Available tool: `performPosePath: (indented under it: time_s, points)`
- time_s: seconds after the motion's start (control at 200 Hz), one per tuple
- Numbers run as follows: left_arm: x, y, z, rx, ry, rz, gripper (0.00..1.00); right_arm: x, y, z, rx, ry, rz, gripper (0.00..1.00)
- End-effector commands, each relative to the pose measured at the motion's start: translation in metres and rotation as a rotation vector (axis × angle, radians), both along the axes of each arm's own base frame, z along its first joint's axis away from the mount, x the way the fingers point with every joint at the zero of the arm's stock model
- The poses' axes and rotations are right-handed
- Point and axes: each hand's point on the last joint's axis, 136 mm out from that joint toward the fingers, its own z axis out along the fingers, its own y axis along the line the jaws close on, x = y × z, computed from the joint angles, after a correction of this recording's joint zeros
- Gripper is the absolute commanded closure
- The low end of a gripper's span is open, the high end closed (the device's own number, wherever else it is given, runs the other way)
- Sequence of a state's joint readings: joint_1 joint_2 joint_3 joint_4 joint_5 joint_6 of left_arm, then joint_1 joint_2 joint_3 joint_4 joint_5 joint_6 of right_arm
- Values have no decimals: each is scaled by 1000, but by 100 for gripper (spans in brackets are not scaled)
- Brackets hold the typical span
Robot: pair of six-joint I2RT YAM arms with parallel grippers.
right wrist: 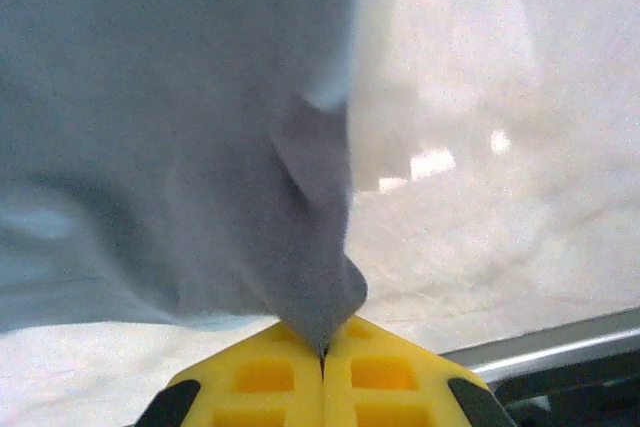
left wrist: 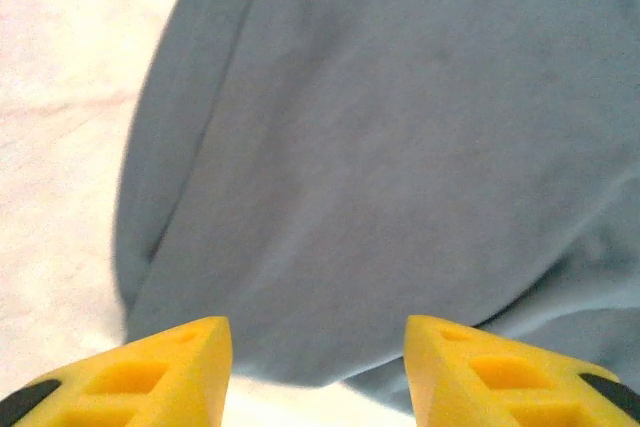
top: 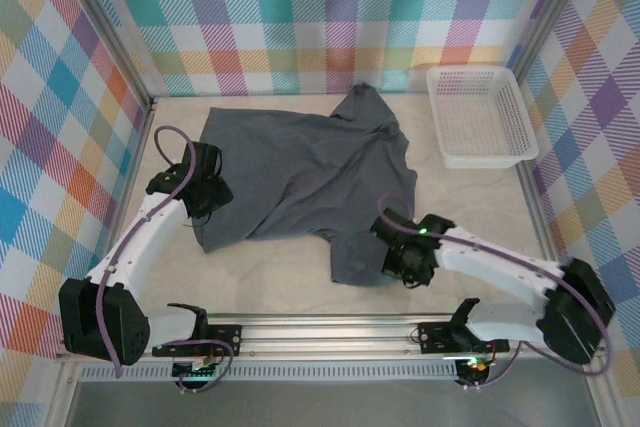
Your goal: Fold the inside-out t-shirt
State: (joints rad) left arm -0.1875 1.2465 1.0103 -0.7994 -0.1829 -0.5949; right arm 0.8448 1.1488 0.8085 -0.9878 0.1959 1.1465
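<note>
Pinching the shirt [top: 300, 172] at its near edge, the right hand [right wrist: 322, 355] is clenched on fabric, apparently to begin a fold. Left hand [left wrist: 318, 342] hangs released over the left edge, grasping nothing.

A pale cream, faintly textured table top [top: 270, 287] is closed in on three sides by cloth walls [top: 300, 7] printed in a pastel plaid of pink, teal, orange, yellow and purple. Silvery metal posts [top: 102, 23] slant up from the table's far corners where the walls meet. A ridged aluminium rail [top: 330, 332] runs along the near edge. The light is soft and even, with a few bright glints [right wrist: 430, 162] on the table top.
</note>
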Motion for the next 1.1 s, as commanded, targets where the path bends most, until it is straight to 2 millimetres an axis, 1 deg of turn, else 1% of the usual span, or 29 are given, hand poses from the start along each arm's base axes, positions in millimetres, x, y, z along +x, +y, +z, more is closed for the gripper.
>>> performPosePath:
  time_s: [0.0,0.035,0.075,0.115,0.165,0.235,0.285,0.37,0.43,0.49,0.59,0.64,0.71,0.915,1.06,1.095]
  points:
    - [-48,25,-29,100,224,114,54,30,-43,62,-126,-230,-19,100]
    - [-56,32,-34,138,263,146,56,38,-52,77,-133,-280,-38,100]
    - [-63,38,-41,169,303,170,58,43,-57,87,-131,-313,-50,100]
    - [-68,38,-46,168,327,180,58,50,-59,94,-115,-343,-57,100]
    - [-71,32,-56,134,341,177,58,59,-55,100,-70,-368,-46,100]
    - [-74,24,-70,79,354,179,57,66,-50,101,-38,-377,-31,100]
    - [-74,23,-78,72,357,184,54,70,-47,100,-33,-375,-27,100]
    - [-63,22,-89,77,340,168,50,75,-41,96,-13,-364,-11,100]
    - [-60,24,-99,98,357,175,48,77,-37,95,2,-358,2,100]
    - [-54,20,-107,82,364,162,48,77,-36,95,5,-351,10,100]
    - [-49,13,-119,43,360,174,50,76,-40,97,-7,-345,23,100]
    - [-48,10,-123,19,353,187,56,75,-43,98,-12,-342,26,100]
    - [-46,8,-123,0,341,202,65,73,-46,99,-15,-337,29,100]
    - [-45,15,-106,23,286,223,79,70,-49,98,-11,-325,34,100]
    - [-40,17,-97,29,250,223,100,72,-45,98,13,-322,41,100]
    - [-36,16,-94,25,236,219,100,72,-44,98,20,-316,45,100]
